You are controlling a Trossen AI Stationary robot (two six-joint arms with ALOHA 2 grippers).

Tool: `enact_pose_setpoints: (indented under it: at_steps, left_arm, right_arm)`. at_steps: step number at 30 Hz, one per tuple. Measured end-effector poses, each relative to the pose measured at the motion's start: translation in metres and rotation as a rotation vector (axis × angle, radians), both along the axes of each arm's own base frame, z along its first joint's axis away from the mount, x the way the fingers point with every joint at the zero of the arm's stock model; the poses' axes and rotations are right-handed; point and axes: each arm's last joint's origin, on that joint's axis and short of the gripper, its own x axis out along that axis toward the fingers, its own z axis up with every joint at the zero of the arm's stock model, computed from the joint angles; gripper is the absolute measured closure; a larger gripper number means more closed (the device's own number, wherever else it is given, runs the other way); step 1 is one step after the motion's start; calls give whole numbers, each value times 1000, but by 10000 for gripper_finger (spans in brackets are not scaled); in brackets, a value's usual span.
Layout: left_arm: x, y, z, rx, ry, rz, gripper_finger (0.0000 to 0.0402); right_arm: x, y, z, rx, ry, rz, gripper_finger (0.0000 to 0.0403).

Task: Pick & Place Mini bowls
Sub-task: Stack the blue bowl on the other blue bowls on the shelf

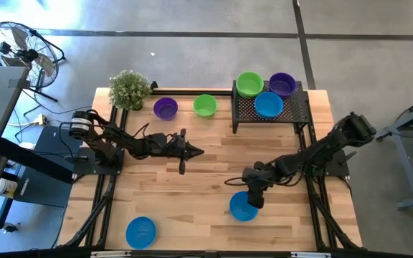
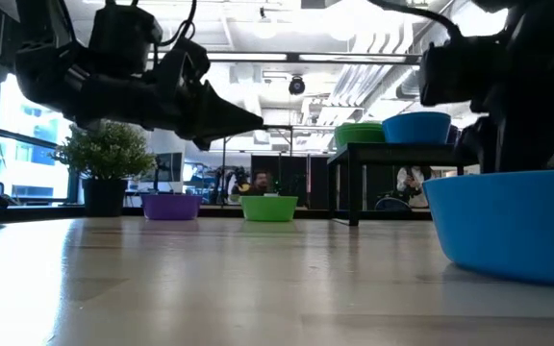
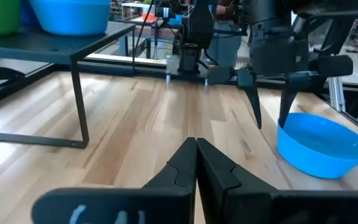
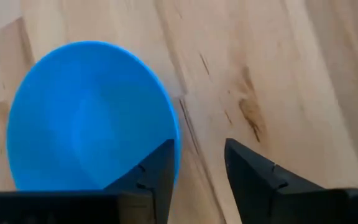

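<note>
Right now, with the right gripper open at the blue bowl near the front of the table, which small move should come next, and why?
Probably lower a little and close. The right gripper is open, and its fingers straddle the rim of the blue bowl, one finger inside, one outside. The bowl sits flat on the table, not yet held. The left gripper waits shut at mid-table.

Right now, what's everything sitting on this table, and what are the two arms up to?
Mini bowls on the rack: three, green, purple, blue, on top.
Mini bowls at the far edge: two, purple, green, beside the plant.
Mini bowls near the front: two, blue, one at the front left, one under the right claw.
Rack: one, black mesh, far right.
Potted plant: one, leafy green, far left corner.
Table: one, pale wood.
Left claw: shut, empty, mid-table.
Right claw: open, astride the blue bowl's rim.
</note>
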Motion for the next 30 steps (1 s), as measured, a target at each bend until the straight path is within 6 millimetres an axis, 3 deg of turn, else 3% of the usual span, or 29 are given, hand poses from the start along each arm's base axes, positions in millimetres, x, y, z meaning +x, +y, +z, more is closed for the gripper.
enact_pose_setpoints:
  at_steps: [4, 10, 14, 20, 24, 30]
  left_arm:
    - [0, 0, -1, -1, 11, -4, 401]
    - [0, 0, 0, -22, 4, -3, 401]
    - [0, 1, 0, -22, 0, 36, 401]
    - [0, 1, 2, -30, -24, 47, 401]
    - [0, 1, 3, -42, -30, 45, 401]
    - [0, -3, 2, -24, -22, 47, 402]
  right_arm:
    - [5, 3, -6, 46, 3, 14, 308]
    - [7, 0, -11, 67, 36, -31, 392]
    - [4, -8, -2, 66, 44, -106, 387]
    - [-21, -44, 17, -79, 134, -315, 398]
    - [-41, -75, 5, -87, 220, -518, 397]
    - [-67, -102, -12, -76, 181, -796, 392]
